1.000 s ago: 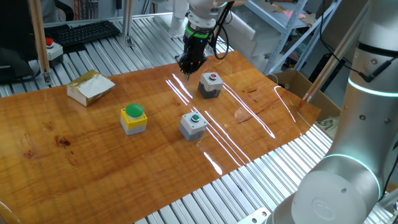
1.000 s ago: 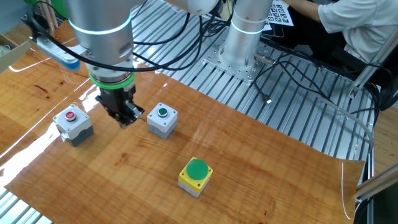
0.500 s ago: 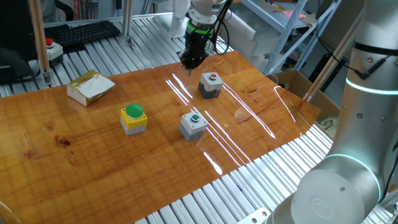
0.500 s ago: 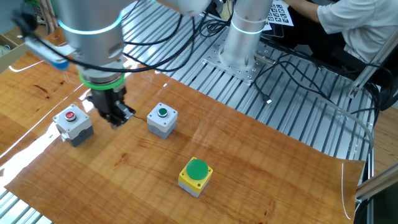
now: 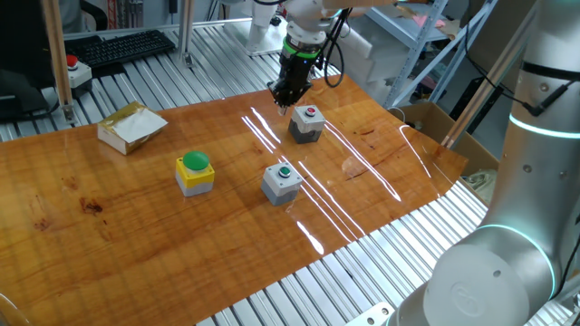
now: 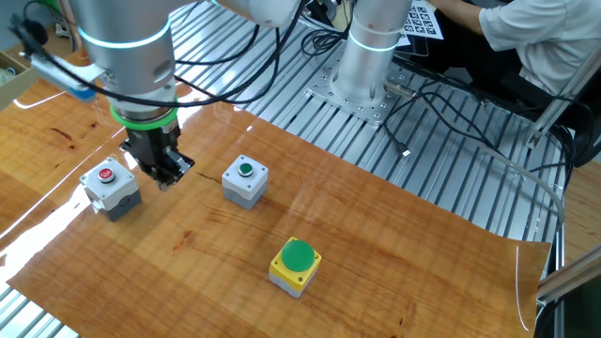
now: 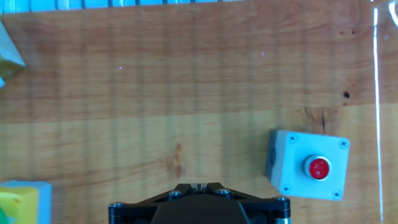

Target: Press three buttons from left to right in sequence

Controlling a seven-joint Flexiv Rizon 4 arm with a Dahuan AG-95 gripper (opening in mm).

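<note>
Three button boxes stand on the wooden table. The yellow box with the green dome cap [image 5: 195, 172] is leftmost, and also shows in the other fixed view [image 6: 296, 264] and the hand view [image 7: 18, 202]. The grey box with the green button [image 5: 283, 182] [image 6: 245, 180] is in the middle. The grey box with the red button [image 5: 307, 123] [image 6: 110, 188] [image 7: 308, 165] is at the right. My gripper [image 5: 283, 93] [image 6: 167, 178] [image 7: 199, 185] hovers just beside the red-button box, above bare wood. Its fingertips touch each other, shut on nothing.
A tan-and-white carton [image 5: 132, 127] lies at the table's back left. A pale box with a red mushroom knob [image 5: 74, 72] and a keyboard [image 5: 118, 47] sit on the metal slats behind. A cardboard box [image 5: 430, 118] stands off the table's right corner.
My gripper has moved away from the green-button box toward the red-button box, a little lower and farther back. The boxes have not moved.
</note>
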